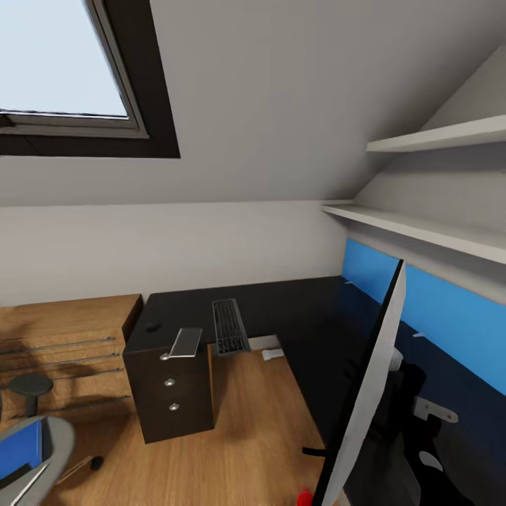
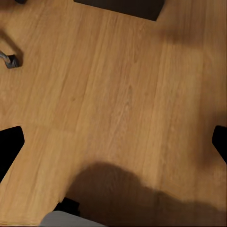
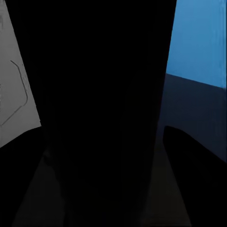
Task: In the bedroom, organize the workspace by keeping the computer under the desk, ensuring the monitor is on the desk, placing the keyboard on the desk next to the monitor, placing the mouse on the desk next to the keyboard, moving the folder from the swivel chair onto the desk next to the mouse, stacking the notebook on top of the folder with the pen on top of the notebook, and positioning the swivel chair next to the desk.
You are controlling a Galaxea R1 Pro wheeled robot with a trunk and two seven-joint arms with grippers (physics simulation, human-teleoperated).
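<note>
The glossy black desk (image 1: 295, 309) runs along the back wall and down the right side. On it lie the keyboard (image 1: 230, 327) and, at the left end, the mouse (image 1: 152, 327). My right gripper holds the monitor (image 1: 372, 393) close at the right, seen edge-on and tilted, with its red light (image 1: 303, 497) low down. My right arm (image 1: 411, 422) is right behind it. Its grey back (image 3: 14, 85) shows in the right wrist view, where the fingers are lost in black. The swivel chair (image 1: 60, 439) at the bottom left carries the blue folder (image 1: 24, 443). My left gripper (image 2: 113, 142) hangs open over the wooden floor.
A flat grey slab (image 1: 186, 342) overhangs the desk edge above the drawer unit (image 1: 172, 393). A wooden dresser (image 1: 63, 330) stands at the left. A blue wall panel (image 1: 450, 316) and two shelves (image 1: 422, 228) line the right wall. A chair castor (image 2: 9, 60) rests on the floor.
</note>
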